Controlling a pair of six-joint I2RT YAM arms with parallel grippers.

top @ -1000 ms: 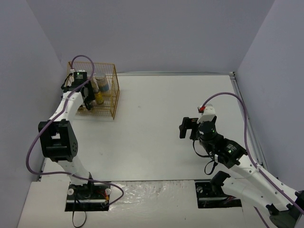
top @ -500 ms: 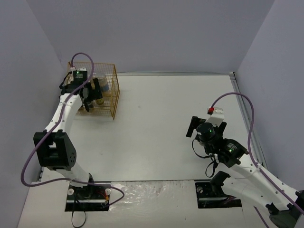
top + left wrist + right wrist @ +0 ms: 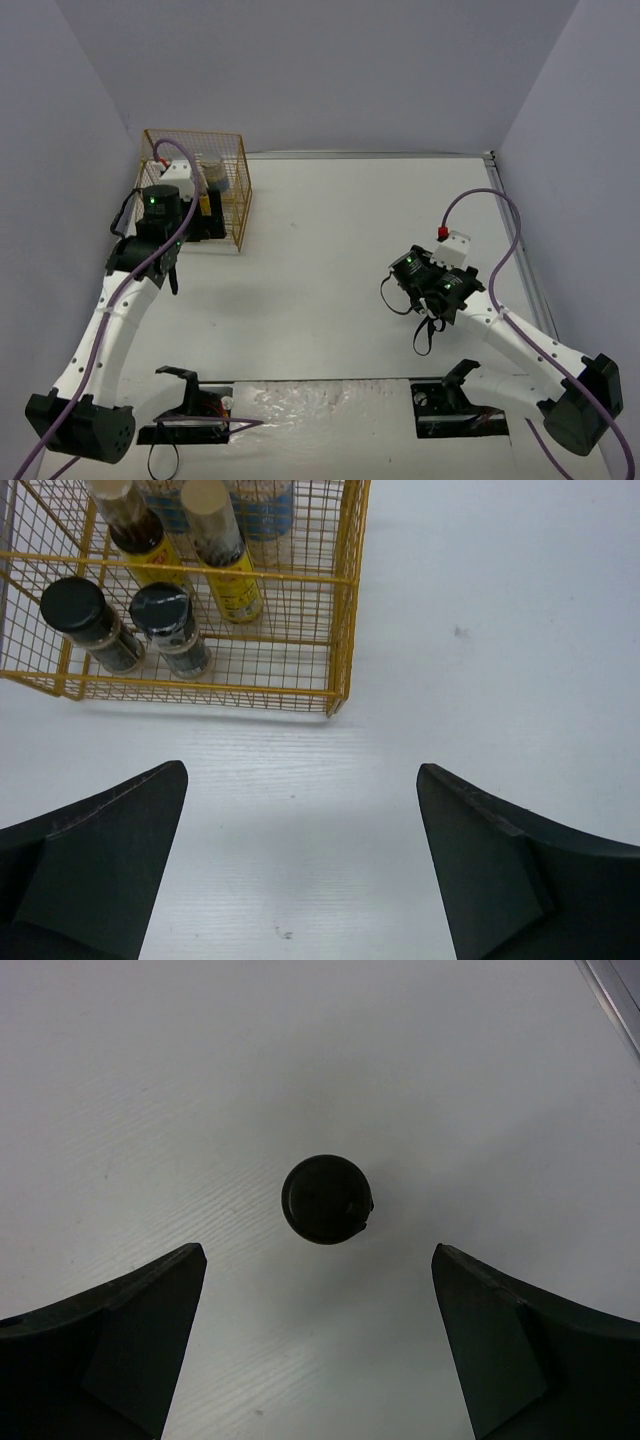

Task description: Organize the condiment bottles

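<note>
We are seeing the right claw (image 3: pixel 319 1250) hanging wide open above the one dark jar (image 3: pixel 326 1199) out on the table (image 3: pixel 150 1080). It is holding nothing. The jar is standing upright and alone, with its black lid showing in the gap between the fingers and touching neither. We cannot tell how high above it the claw is.

The left claw (image 3: pixel 302 775) is also gaping wide with nothing in it, hovering just in front of the wire rack (image 3: pixel 345 630). Inside the rack we are counting two black-lidded jars (image 3: pixel 75 605) in front and two yellow-labelled bottles (image 3: pixel 215 540) behind them. The blue-labelled jars (image 3: pixel 263 502) are at the back, partly cut off by the frame.

Risks we are flagging:
- **Shallow grip:** if the claw is closing too high, it is pinching only the lid rim, and the jar is slipping out or tipping.
- **Rolling:** the jar is round, so once tipped it is probably rolling off.
- **Uneven contact:** one finger touching first is shoving the jar sideways.
- **Long carry:** the rack is sitting well across the table from this jar, so a weak hold is failing on the way.
- **Placing in the rack:** the jar's base is catching the wire rim, or it is bumping the jars standing in the front row.
</note>
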